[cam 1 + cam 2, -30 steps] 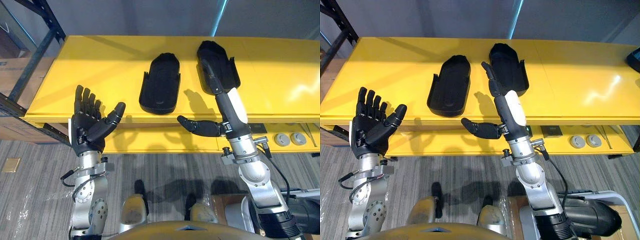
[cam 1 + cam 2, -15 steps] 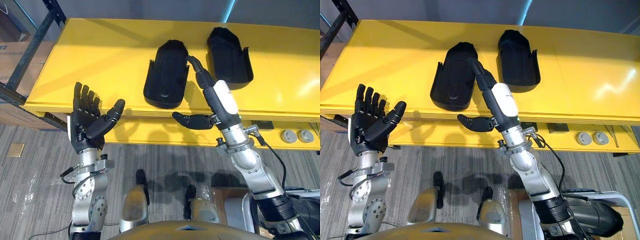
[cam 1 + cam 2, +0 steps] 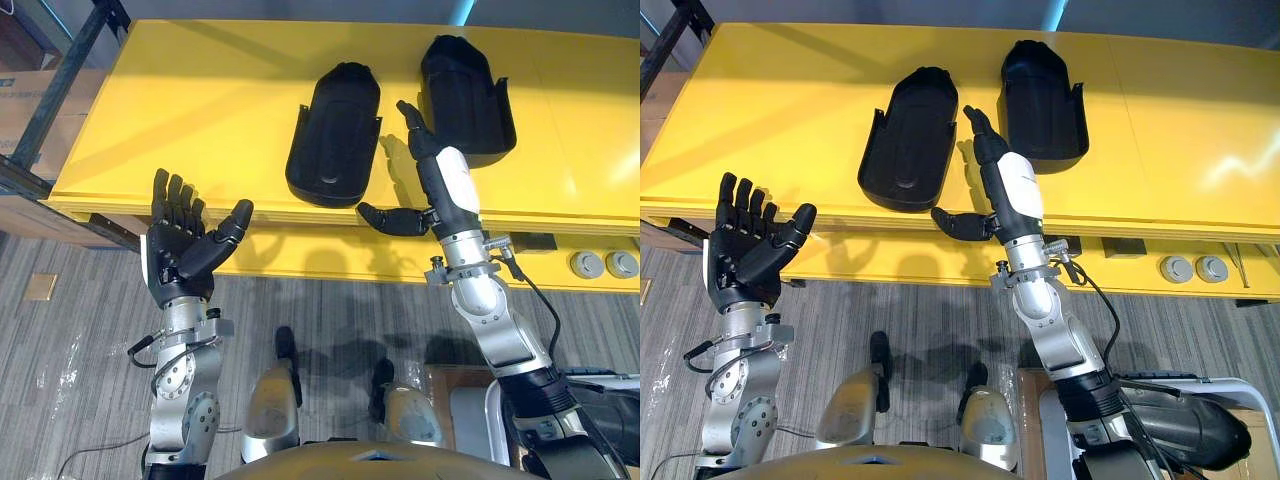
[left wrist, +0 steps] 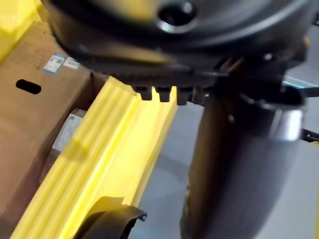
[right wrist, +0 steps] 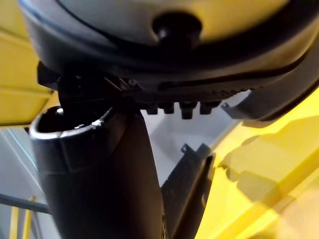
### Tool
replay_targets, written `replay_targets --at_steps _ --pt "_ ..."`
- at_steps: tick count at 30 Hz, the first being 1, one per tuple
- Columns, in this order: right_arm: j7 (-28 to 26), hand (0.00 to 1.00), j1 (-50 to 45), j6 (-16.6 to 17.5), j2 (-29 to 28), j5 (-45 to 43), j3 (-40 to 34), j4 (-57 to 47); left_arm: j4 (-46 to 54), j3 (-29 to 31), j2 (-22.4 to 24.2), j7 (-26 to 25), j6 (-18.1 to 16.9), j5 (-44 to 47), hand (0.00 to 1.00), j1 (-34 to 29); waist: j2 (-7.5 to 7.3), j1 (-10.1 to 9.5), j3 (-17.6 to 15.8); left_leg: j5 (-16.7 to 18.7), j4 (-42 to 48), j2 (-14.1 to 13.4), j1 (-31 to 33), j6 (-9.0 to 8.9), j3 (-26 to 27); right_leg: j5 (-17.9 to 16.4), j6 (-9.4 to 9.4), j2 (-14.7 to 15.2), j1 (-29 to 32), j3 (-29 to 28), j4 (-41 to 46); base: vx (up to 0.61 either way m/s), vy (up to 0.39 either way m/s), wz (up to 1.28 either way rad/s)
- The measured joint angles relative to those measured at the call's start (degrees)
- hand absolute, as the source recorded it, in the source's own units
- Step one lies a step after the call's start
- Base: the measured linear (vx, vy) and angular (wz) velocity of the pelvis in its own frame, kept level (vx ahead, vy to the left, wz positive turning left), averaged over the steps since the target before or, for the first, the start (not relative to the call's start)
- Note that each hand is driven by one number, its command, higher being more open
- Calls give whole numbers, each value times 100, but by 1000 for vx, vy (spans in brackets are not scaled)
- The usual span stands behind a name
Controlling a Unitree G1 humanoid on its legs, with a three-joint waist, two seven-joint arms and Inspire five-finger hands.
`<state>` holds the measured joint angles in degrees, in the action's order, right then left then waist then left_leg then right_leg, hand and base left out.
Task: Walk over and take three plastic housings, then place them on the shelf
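Observation:
Two black plastic housings lie hollow side up on the yellow shelf (image 3: 200, 100): one in the middle (image 3: 335, 135) and one further right and back (image 3: 465, 85). My right hand (image 3: 440, 175) reaches over the shelf's front edge with straight fingers that point into the gap between the two housings; its thumb (image 3: 390, 218) sticks out to the left below the edge. It holds nothing. My left hand (image 3: 185, 245) is open, palm up, in front of the shelf's front edge and left of the housings, also with nothing in it.
A dark rack post (image 3: 60, 75) and cardboard boxes (image 3: 25, 95) stand at the far left. Two round silver parts (image 3: 603, 264) lie on a lower yellow level at the right. Grey carpet runs in front of the shelf.
My right hand has swung from the middle housing's right rim to the gap between the two housings. The camera has shifted a little. The left hand has stayed as it was.

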<state>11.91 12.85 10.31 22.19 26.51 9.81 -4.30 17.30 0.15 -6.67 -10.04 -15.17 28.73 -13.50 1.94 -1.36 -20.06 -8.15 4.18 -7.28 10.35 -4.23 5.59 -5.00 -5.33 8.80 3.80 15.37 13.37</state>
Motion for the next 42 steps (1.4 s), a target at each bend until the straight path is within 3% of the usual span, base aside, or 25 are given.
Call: replay_targets --at_steps 19,24,42 --pt "-177 100 1104 -106 0 -100 241 1170 -371 0 168 73 -17 2 100 -27 88 -29 -96 -152 -159 80 -125 -11 -192 -266 27 131 74 158 515 -11 -7 5" --pt "-385 100 1386 -108 63 -273 276 1504 -378 -2 223 77 -17 2 100 -59 206 -21 -132 -215 -277 88 -206 -32 -218 -403 49 169 127 179 731 -34 -19 2" --pt "-896 100 2345 -83 464 -655 503 2496 -374 -239 236 431 -15 21 100 -64 377 -84 -80 -350 -412 195 -357 -58 -351 -480 10 304 72 264 959 -3 0 3"
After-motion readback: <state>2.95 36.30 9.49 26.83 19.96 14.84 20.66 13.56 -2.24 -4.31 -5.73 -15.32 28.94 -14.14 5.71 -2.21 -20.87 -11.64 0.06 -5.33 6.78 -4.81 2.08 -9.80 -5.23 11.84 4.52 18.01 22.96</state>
